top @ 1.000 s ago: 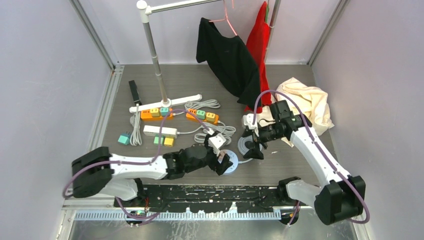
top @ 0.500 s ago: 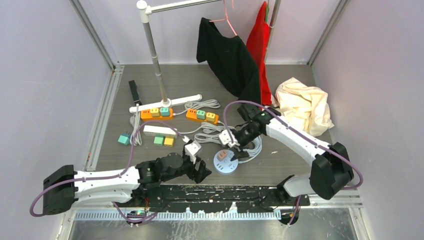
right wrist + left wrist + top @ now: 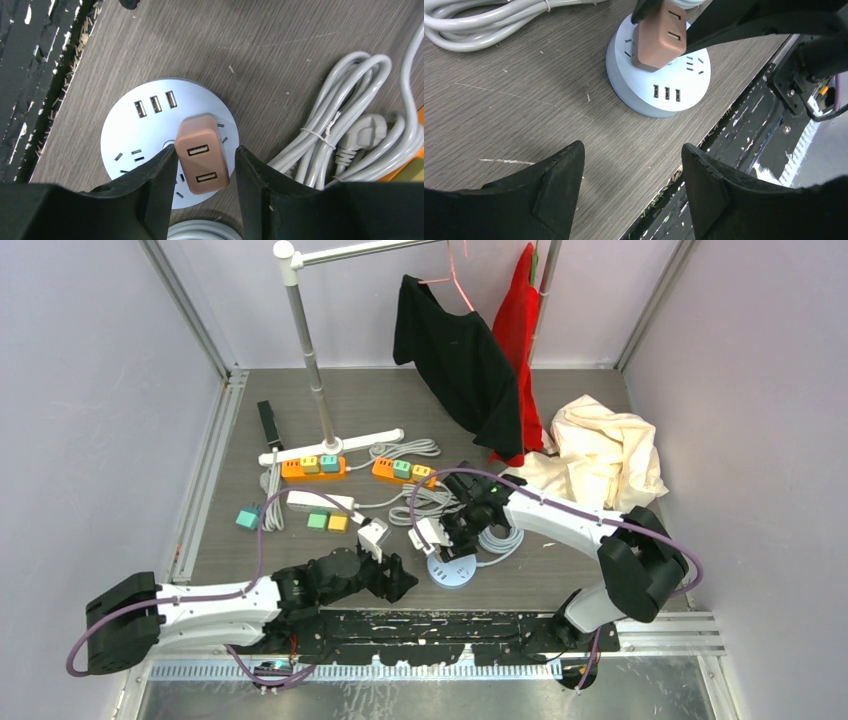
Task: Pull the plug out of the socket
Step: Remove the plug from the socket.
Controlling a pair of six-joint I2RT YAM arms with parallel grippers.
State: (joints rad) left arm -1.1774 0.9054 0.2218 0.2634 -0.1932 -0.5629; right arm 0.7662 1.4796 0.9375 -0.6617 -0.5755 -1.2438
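A round light-blue socket (image 3: 455, 574) lies near the table's front edge. A brown plug (image 3: 202, 152) with two USB ports stands in the socket (image 3: 135, 132). My right gripper (image 3: 205, 148) straddles the plug: one finger touches its side and a thin gap shows at the other. From above, the right gripper (image 3: 447, 540) hangs over the socket and hides the plug. My left gripper (image 3: 631, 146) is open with nothing between its fingers, low over bare table just left of the socket (image 3: 659, 95) and the plug (image 3: 658, 37). Seen from above, the left gripper (image 3: 395, 578) sits beside the socket.
Coiled white cables (image 3: 432, 502) lie right behind the socket. Two orange power strips (image 3: 312, 468), a white strip (image 3: 320, 502) and loose coloured plugs (image 3: 328, 522) sit further back left. A rack pole (image 3: 310, 360), hanging clothes (image 3: 455, 350) and a cream cloth (image 3: 605, 445) fill the back. A black rail (image 3: 430, 625) borders the front edge.
My right gripper swung left from the cable coil to over the socket and narrowed around the plug. My left gripper drew back to the left of the socket and narrowed a little.
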